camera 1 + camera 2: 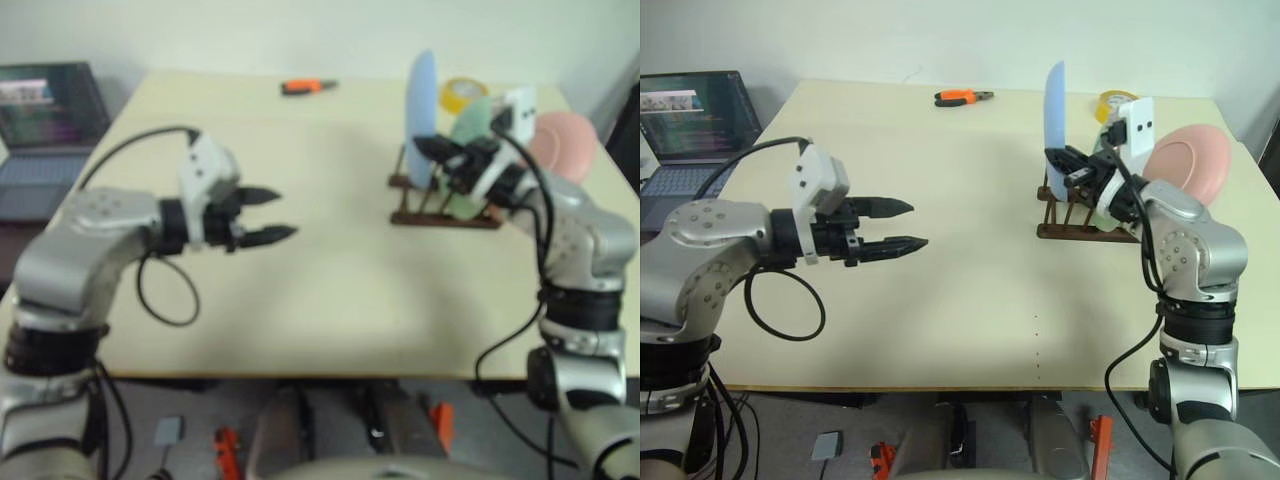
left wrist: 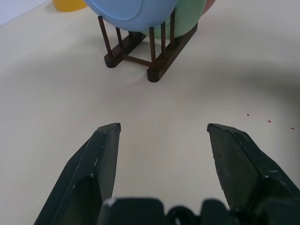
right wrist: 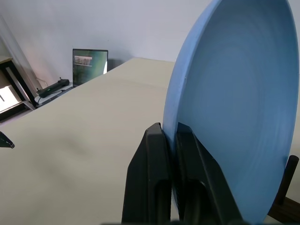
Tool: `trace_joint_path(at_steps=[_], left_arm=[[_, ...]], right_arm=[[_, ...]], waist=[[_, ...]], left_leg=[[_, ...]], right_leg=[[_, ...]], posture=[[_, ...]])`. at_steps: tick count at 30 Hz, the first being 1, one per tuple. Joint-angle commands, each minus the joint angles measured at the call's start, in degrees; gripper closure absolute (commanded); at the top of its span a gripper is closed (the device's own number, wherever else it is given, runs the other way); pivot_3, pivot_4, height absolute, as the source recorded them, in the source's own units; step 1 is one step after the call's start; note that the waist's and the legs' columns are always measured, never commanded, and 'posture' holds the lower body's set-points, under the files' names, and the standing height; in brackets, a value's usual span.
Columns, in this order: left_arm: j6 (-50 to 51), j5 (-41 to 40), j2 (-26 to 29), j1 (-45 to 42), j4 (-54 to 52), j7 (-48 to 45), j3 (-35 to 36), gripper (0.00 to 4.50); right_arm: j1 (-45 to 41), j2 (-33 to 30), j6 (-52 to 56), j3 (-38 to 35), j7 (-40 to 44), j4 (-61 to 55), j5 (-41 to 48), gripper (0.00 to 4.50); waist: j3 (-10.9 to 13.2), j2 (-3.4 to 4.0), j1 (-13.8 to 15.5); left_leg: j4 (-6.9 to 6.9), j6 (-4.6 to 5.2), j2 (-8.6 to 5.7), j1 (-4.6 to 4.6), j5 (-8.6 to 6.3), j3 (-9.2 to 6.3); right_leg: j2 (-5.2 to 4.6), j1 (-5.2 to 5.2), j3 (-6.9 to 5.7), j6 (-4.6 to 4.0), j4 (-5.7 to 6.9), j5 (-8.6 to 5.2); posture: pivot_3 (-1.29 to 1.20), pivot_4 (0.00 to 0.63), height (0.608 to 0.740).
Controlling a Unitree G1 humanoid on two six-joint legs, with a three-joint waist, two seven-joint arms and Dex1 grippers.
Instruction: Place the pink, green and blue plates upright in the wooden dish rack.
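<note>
The wooden dish rack (image 1: 1080, 230) sits on the table's right half. Upright in its leftmost slot stands the blue plate (image 1: 1055, 105), and my right gripper (image 3: 169, 129) is shut on this plate's rim from the right side. Just to the right of it the green plate (image 1: 470, 125) stands in the rack, mostly covered by my right hand. The pink plate (image 1: 1190, 165) leans at the rack's far right end, its lower edge hidden by my arm. My left gripper (image 1: 910, 225) hovers open over the table's left-centre, pointing toward the rack, with nothing between its fingers.
An open laptop (image 1: 690, 120) sits off the table's left edge. Orange-handled pliers (image 1: 960, 97) lie near the far edge, and a yellow tape roll (image 1: 1115, 103) sits behind the rack. Bare tabletop (image 1: 970, 260) spreads between the two grippers.
</note>
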Motion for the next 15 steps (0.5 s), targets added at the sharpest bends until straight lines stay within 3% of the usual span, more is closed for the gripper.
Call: trace_joint_path(at_steps=[1,12,15], left_arm=[[-0.8,0.4,0.9,-0.9,-0.9,-0.1,0.2,1.27],[-0.6,0.6,1.2,-0.9,-1.1,0.0,0.2,1.27],[-0.5,0.5,1.2,-0.9,-1.2,0.1,0.4,1.24]], right_arm=[[0.6,-1.7,-1.5,0.3,-0.7,0.5,-2.2,4.50],[1.3,-2.0,-2.3,1.5,-1.0,2.6,-4.1,4.50],[1.3,-2.0,-2.3,1.7,-1.0,2.9,-4.1,3.80]], waist=[[0.0,0.00,0.0],[0.0,-0.01,0.0],[0.0,-0.02,0.0]], left_leg=[[0.00,0.00,0.00,0.00,0.00,0.00],[0.09,0.01,0.00,0.01,0.01,-0.01],[0.09,0.02,0.00,0.04,0.01,-0.01]], right_leg=[[0.00,0.00,0.00,0.00,0.00,0.00],[0.00,0.05,0.01,-0.04,0.01,-0.02],[-0.01,0.07,0.02,-0.06,0.01,-0.01]], posture=[[0.00,0.150,0.740],[0.00,0.150,0.740],[0.00,0.150,0.740]])
